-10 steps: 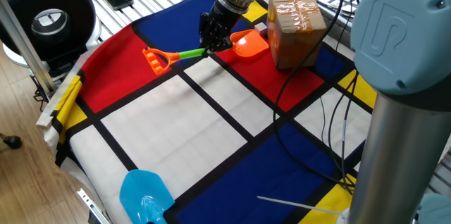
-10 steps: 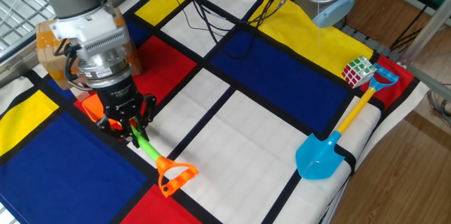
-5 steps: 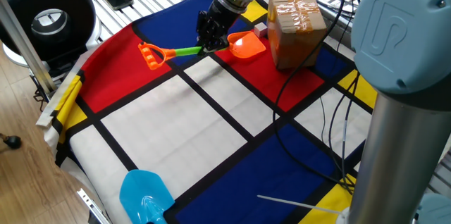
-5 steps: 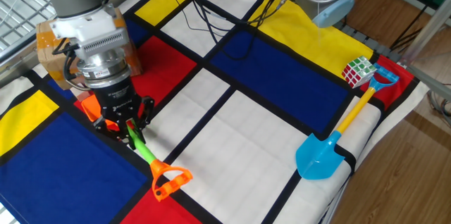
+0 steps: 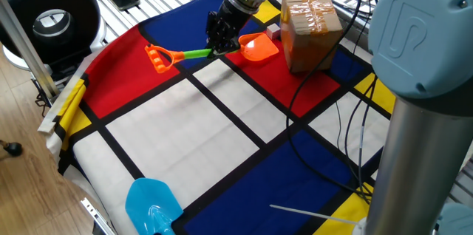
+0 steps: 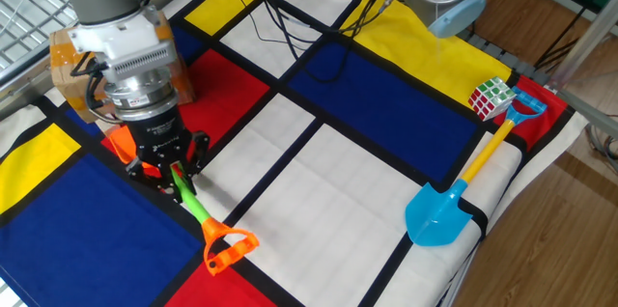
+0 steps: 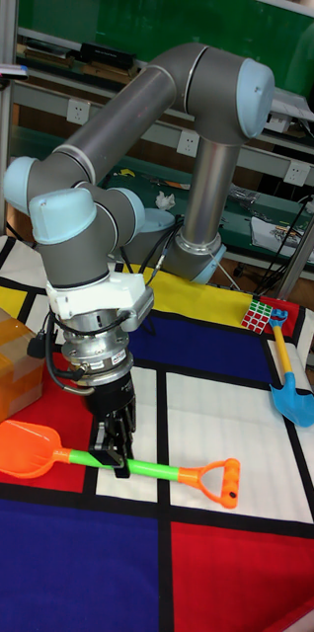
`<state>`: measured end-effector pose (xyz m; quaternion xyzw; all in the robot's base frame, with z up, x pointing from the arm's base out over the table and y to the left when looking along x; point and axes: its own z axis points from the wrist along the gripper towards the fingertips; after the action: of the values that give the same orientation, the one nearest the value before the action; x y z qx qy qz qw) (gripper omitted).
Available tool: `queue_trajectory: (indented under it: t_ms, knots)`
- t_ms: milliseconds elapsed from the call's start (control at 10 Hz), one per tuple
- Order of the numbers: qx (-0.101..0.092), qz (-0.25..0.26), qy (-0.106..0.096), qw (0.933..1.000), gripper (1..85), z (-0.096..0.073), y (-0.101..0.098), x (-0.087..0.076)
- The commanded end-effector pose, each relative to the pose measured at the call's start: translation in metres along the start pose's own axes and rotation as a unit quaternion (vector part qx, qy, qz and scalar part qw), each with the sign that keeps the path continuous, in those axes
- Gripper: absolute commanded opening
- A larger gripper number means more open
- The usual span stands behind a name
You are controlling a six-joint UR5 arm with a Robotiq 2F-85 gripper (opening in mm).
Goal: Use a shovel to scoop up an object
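1. The shovel [image 7: 127, 462] has swung since a second ago: its orange loop now sits further out and round from the pincer [image 7: 113, 459], and the blade has edged along beside the box [image 5: 310, 24].
2. The pincer is pinching the green shaft near its middle, fingers pointing down at the cloth [image 6: 319, 191].
3. The blade is orange and scoop-shaped, the shaft thin and bright green, the D-loop orange.
4. The shovel lies low across the red squares, blade to one side of the pincer, loop to the other.
5. A cube is visible.
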<state>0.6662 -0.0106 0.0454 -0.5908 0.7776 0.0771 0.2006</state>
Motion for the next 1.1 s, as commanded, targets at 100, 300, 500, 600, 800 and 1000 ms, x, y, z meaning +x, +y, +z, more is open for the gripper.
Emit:
queue_trajectory:
  t_ms: [100,300,500,600,800,1000]
  knots:
    - [-0.002,0.004,0.045,0.9990,1.0,-0.0031,0.0002,0.0245]
    - [-0.005,0.004,0.052,0.9986,1.0,-0.0034,0.0019,0.0277]
    - [-0.007,0.007,0.054,0.9985,1.0,-0.0036,0.0027,0.0291]
    - [-0.006,0.009,0.056,0.9984,1.0,-0.0037,0.0025,0.0299]
    - [-0.007,0.012,0.051,0.9986,1.0,-0.0034,0.0031,0.0276]
    - [-0.008,0.010,0.046,0.9989,1.0,-0.0032,0.0034,0.0249]
